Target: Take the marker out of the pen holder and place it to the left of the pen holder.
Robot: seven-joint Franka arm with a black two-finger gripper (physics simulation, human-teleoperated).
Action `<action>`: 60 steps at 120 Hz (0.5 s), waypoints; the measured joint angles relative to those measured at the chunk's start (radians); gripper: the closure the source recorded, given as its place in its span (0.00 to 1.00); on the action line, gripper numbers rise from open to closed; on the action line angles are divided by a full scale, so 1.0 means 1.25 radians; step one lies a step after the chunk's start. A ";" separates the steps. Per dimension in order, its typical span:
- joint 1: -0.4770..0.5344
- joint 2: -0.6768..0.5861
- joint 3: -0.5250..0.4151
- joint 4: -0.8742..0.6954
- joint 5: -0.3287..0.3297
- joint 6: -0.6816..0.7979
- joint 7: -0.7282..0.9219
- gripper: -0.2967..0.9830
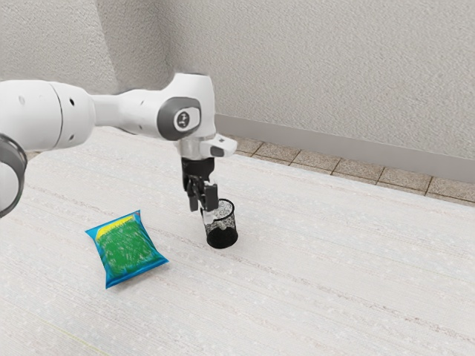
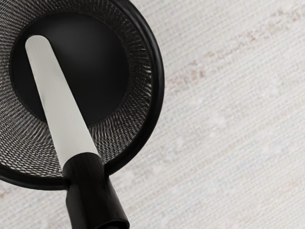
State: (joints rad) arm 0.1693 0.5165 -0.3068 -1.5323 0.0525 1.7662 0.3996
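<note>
Marker (image 2: 59, 95) first: it is in the pen holder (image 1: 222, 236), tilted, with its pale, round-ended length reaching down inside the mesh wall. Its black end passes over the pen holder's dark rim and sticks out past it. The marker has not been set down beside the pen holder.

The gripper (image 1: 202, 208) is just above the pen holder's mouth, pointing down, toward the side of the rim nearer the exterior view's left, near the marker's black end. Whether it is open or closed, and whether it has hold of the marker, cannot be told from the pictures.

The pen holder stands upright on the pale, streaked table (image 1: 319, 274). Well apart from it, toward the exterior view's left, a green packet (image 1: 128, 248) with blue edges and a yellow patch lies flat. The white arm (image 1: 119, 111) reaches in above the pen holder from the exterior view's left. Behind the pen holder, past the table, are brownish floor tiles (image 1: 277, 152) and a textured wall (image 1: 319, 67).
</note>
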 joint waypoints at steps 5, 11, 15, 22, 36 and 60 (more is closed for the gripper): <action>0.000 0.008 0.000 0.012 0.001 -0.001 0.000 0.31; 0.000 0.018 0.000 0.026 0.001 -0.001 0.001 0.34; 0.000 0.026 0.001 0.033 0.002 -0.001 0.001 0.35; 0.001 0.033 0.001 0.039 0.002 -0.002 0.002 0.38; 0.001 0.036 0.001 0.042 0.003 -0.002 0.002 0.51; 0.000 0.038 0.003 0.047 0.004 -0.002 0.001 0.64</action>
State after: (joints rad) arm 0.1694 0.5646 -0.3035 -1.4738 0.0578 1.7636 0.4009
